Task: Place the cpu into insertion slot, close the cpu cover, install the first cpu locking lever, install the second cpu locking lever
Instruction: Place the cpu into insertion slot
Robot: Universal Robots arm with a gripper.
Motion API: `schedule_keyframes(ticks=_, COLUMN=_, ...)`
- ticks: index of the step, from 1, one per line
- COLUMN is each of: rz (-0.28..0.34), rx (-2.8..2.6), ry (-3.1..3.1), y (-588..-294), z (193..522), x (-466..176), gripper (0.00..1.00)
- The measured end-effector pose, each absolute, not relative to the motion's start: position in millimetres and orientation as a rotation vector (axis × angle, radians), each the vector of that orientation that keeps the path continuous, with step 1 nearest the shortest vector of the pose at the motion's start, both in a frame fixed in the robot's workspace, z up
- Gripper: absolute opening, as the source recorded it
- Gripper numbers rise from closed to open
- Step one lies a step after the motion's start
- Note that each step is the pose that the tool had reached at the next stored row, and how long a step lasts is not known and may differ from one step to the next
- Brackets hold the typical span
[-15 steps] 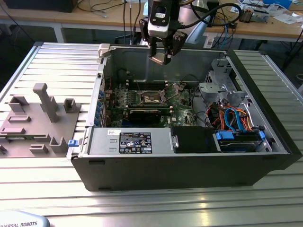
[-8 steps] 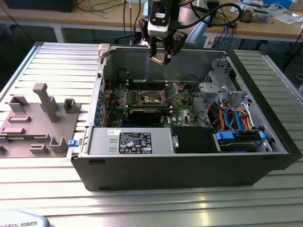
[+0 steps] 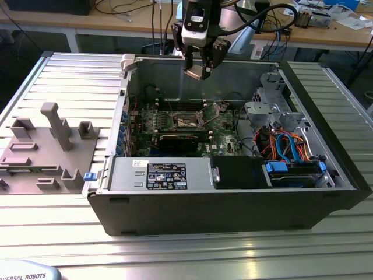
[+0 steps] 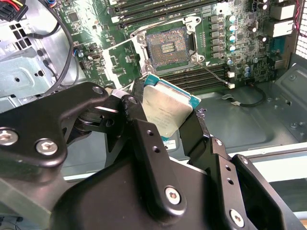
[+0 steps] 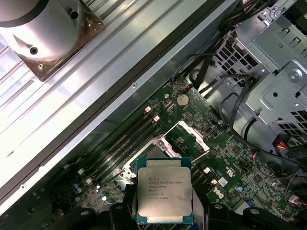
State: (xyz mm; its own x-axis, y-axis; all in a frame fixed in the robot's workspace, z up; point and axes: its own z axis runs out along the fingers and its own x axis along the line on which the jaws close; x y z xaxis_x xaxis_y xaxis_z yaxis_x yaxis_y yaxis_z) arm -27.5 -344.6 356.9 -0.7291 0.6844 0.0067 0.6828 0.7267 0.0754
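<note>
The cpu (image 5: 163, 189) bears several lines of small dark print on its silvery top face, too fine to read surely. A white logo (image 5: 216, 193) stands on the green motherboard (image 5: 238, 155) near it. In the exterior view, a label (image 3: 166, 175) of tiny print and a smaller white sticker (image 3: 140, 164) sit on the computer case's (image 3: 233, 210) grey inner panel (image 3: 119, 175). Dark lettering marks a pale grey part (image 3: 26, 274) at the tabletop's (image 3: 175, 251) near edge.

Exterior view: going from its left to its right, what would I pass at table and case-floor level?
Grey moulded fixture → small blue clip → insertion slot → silvery drive cage. The gripper, shut on the cpu, hangs over the slot area, so it is left out of the order.
</note>
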Motion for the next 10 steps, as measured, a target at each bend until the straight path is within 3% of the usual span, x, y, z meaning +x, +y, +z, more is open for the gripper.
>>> schedule_keyframes(ticks=10, rz=0.113, rx=1.155, ry=2.896, y=-344.6, z=357.0, x=-27.5, gripper=0.54)
